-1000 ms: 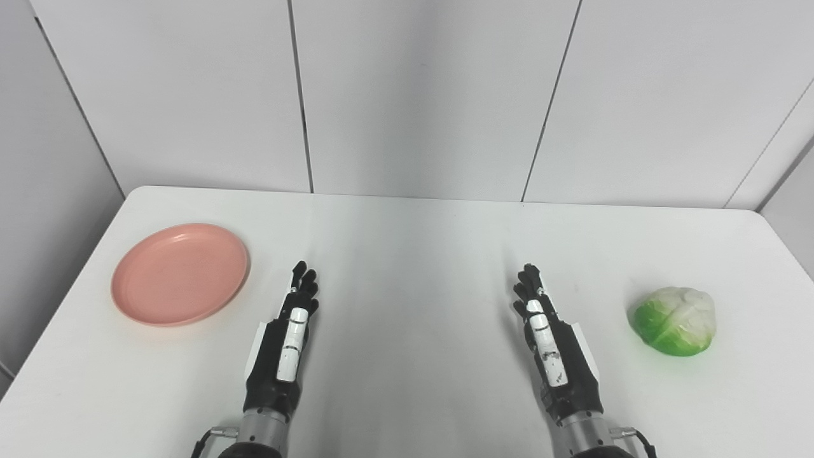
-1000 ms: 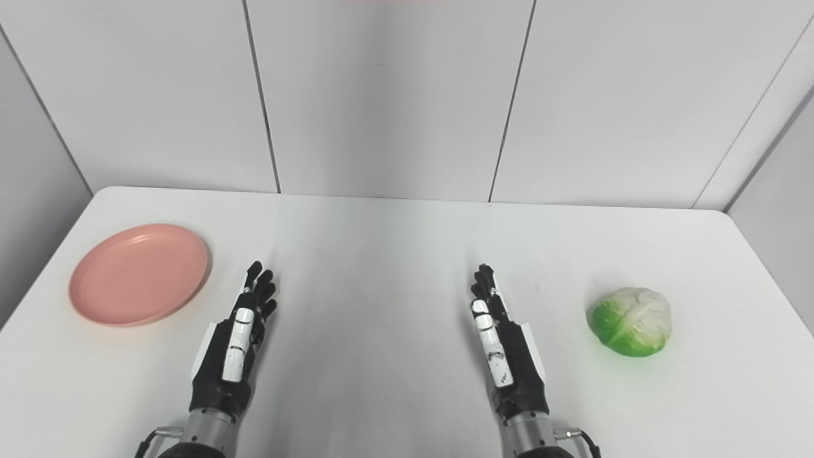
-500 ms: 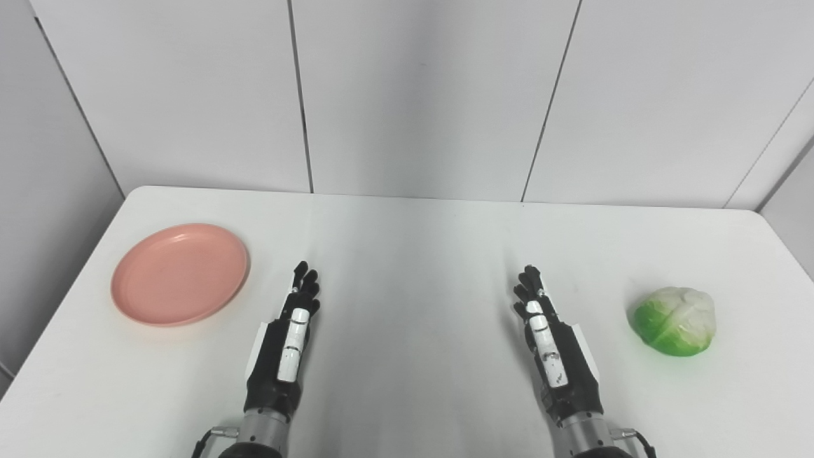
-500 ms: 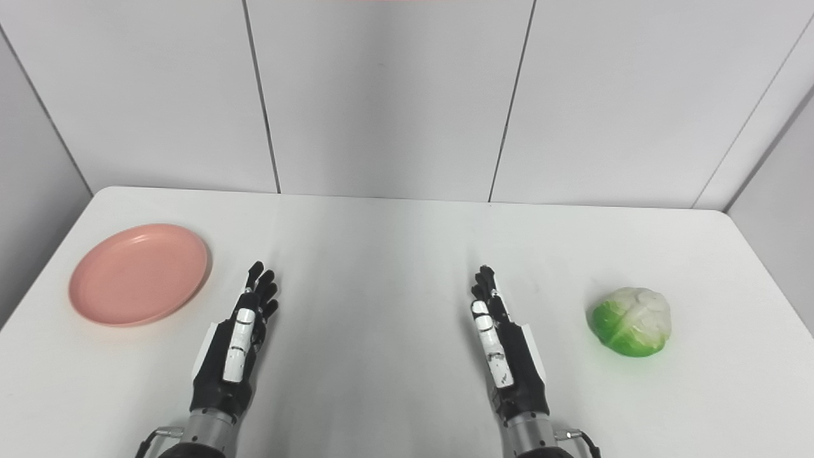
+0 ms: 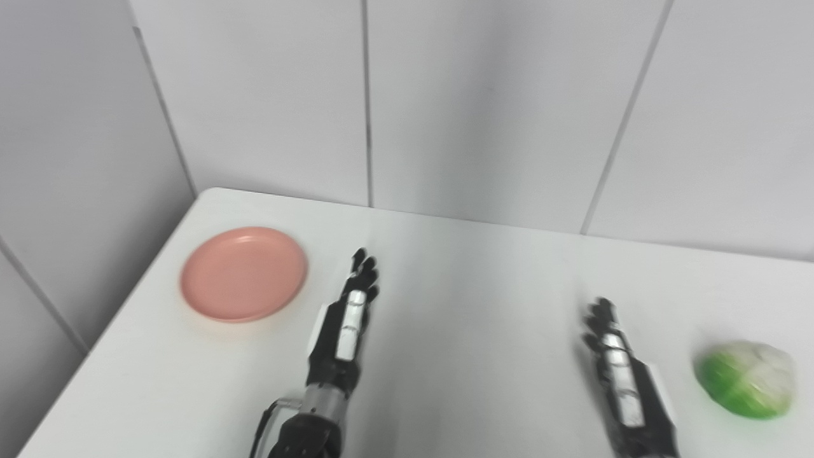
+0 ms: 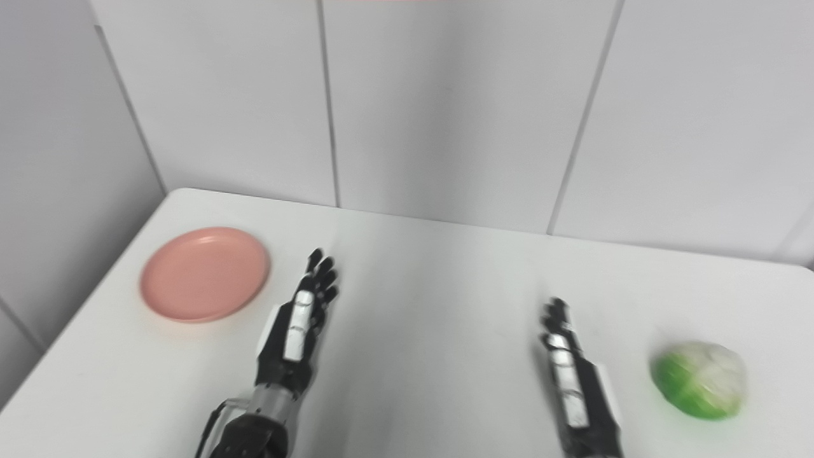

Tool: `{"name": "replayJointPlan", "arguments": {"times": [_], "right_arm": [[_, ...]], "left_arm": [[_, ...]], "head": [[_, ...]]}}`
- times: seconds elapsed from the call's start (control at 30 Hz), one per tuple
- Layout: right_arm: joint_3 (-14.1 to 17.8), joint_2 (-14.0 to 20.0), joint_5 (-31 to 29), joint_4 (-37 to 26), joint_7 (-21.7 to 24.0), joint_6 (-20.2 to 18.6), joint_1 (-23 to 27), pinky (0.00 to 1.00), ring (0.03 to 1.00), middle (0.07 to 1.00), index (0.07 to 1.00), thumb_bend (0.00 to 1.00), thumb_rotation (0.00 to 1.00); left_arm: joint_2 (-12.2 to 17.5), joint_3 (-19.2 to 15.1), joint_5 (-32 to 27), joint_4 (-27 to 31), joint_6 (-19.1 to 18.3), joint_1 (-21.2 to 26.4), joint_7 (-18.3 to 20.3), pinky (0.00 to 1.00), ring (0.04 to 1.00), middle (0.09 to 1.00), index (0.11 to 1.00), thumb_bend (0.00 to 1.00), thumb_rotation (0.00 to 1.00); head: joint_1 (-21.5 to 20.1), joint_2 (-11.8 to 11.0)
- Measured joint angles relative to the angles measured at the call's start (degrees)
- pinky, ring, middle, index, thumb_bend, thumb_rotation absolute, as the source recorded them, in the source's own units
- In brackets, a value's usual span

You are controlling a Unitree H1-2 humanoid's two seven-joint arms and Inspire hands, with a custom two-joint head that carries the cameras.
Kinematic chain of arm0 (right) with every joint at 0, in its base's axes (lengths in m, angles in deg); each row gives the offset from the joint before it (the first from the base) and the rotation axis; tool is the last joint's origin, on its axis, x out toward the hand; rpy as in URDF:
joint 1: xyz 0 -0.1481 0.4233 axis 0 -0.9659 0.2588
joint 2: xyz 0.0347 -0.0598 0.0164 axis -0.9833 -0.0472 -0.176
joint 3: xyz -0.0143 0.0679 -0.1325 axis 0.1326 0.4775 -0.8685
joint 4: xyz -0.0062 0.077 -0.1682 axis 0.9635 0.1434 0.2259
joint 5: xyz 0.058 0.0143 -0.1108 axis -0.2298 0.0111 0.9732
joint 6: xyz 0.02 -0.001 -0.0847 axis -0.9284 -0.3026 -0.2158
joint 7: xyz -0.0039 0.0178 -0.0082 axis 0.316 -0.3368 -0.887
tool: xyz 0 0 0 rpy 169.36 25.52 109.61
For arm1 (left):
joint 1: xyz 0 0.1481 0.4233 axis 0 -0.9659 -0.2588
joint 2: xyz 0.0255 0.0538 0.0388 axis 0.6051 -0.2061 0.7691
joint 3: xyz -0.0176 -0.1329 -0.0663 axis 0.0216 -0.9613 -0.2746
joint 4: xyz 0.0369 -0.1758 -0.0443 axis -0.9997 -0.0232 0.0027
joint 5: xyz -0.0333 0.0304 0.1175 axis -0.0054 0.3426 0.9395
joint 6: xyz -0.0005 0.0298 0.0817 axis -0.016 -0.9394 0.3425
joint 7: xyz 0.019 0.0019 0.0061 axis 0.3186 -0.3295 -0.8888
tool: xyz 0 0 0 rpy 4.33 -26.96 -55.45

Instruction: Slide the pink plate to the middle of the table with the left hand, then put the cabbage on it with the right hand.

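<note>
The left robot hand (image 5: pixel 346 318) was held edge-on above the tabletop (image 5: pixel 470 305), open and empty, a little to the right of the pink plate (image 5: pixel 244 273) it was to slide; the right robot hand (image 5: pixel 620 375), likewise open and empty, waited near the cabbage (image 5: pixel 745 380)

Head cameras side by side, looking down, sharing table (image 5: pixel 470 356).

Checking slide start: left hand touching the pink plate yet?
Apart. The left eye view shows bare white table between the left hand and the pink plate; the hand is open, to the plate's right.
</note>
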Motion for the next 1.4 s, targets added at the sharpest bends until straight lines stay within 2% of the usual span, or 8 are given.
{"name": "replayJointPlan", "arguments": {"times": [0.13,0.27,0.57,0.77,1.0,1.17,1.33,1.4], "right_arm": [[0.2,0.5,-0.3,0.4,0.5,0.2,0.0,1.0,1.0,1.0,1.0,0.6,0.99],[0.4,0.6,0.1,1.7,0.9,3.1,0.4,1.0,0.999,1.0,1.0,0.62,0.98],[0.8,1.1,0.9,3.4,0.8,6.3,1.6,0.96,0.984,0.997,1.0,0.7,0.97],[0.8,1.1,0.9,3.0,0.9,6.3,1.5,0.95,0.971,0.988,1.0,0.72,0.95],[1.0,1.2,-0.4,2.9,1.1,6.3,1.4,0.96,0.968,0.981,0.994,0.79,0.89],[1.0,1.5,-1.2,2.9,1.6,6.3,1.3,0.95,0.96,0.978,0.996,0.77,0.89],[0.8,1.5,-2.0,2.6,2.2,6.3,1.1,0.95,0.97,0.981,0.997,0.74,0.89],[0.8,1.5,-2.4,2.6,2.3,6.3,1.1,0.95,0.962,0.976,0.994,0.74,0.87]], "left_arm": [[0.5,-3.3,-1.6,0.1,0.0,2.1,-1.3,1.0,0.985,0.983,0.981,0.72,1.0],[1.7,-6.9,-2.9,0.9,0.0,3.2,-2.7,0.96,0.933,0.931,0.935,0.74,1.0],[9.1,-15.2,-3.8,3.5,-0.1,7.6,-6.5,0.82,0.815,0.811,0.811,0.74,1.0],[12.7,-19.7,-2.5,-2.2,1.3,8.5,-11.3,0.77,0.774,0.768,0.762,0.74,1.0],[18.2,-21.8,-4.5,-6.1,1.9,8.7,-10.8,0.76,0.747,0.738,0.729,0.74,1.0],[19.4,-22.8,-4.8,-8.2,1.9,8.7,-12.5,0.76,0.739,0.728,0.721,0.76,1.0],[20.5,-22.4,-4.9,-12.0,1.5,8.9,-12.5,0.84,0.792,0.77,0.758,0.79,1.0],[21.0,-21.8,-5.0,-14.0,1.3,9.2,-12.0,0.83,0.785,0.77,0.76,0.79,1.0]], "head": [[1.8,-1.2],[2.1,-1.6],[2.4,-1.6],[2.6,-1.4],[2.6,-1.7],[2.7,-1.6],[3.0,-1.3],[3.0,-1.3]]}}
